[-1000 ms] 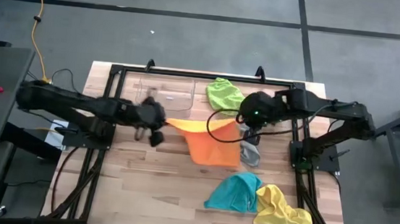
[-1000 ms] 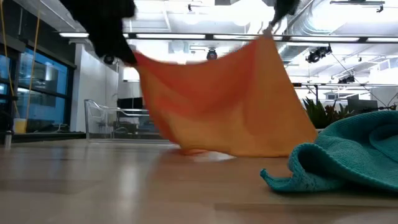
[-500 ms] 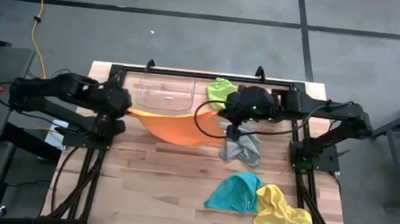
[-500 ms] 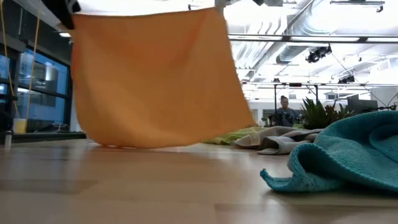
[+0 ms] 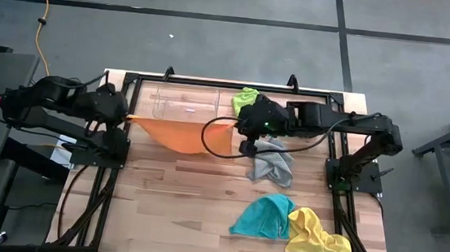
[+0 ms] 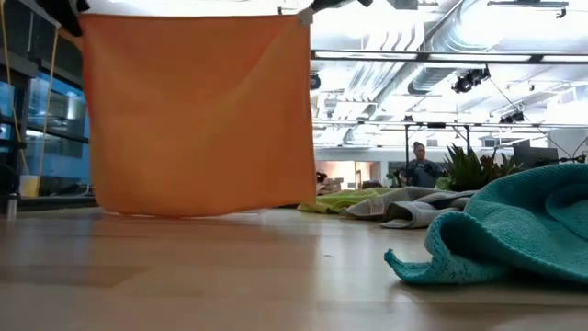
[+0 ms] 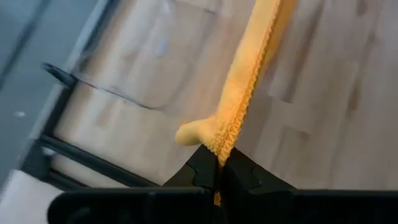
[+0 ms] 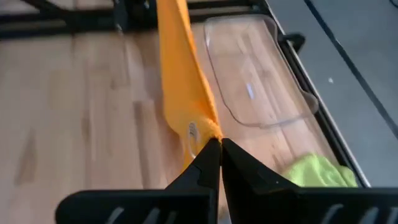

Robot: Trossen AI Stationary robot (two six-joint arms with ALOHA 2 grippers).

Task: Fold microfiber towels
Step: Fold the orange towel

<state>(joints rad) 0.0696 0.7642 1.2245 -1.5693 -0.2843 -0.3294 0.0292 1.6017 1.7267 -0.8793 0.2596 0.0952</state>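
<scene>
The left hand (image 7: pixel 219 163) and right hand (image 8: pixel 215 144) each stayed clamped on a top corner of the orange towel (image 6: pixel 197 115). It hung stretched between them near the table's (image 5: pixel 177 203) far edge.

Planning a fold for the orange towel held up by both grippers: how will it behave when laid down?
Probably floppy: the orange towel hangs between the left gripper and right gripper, both shut on its top corners. Likely light, since two corner pinches carry it. It may crumple like the grey towel.
</scene>
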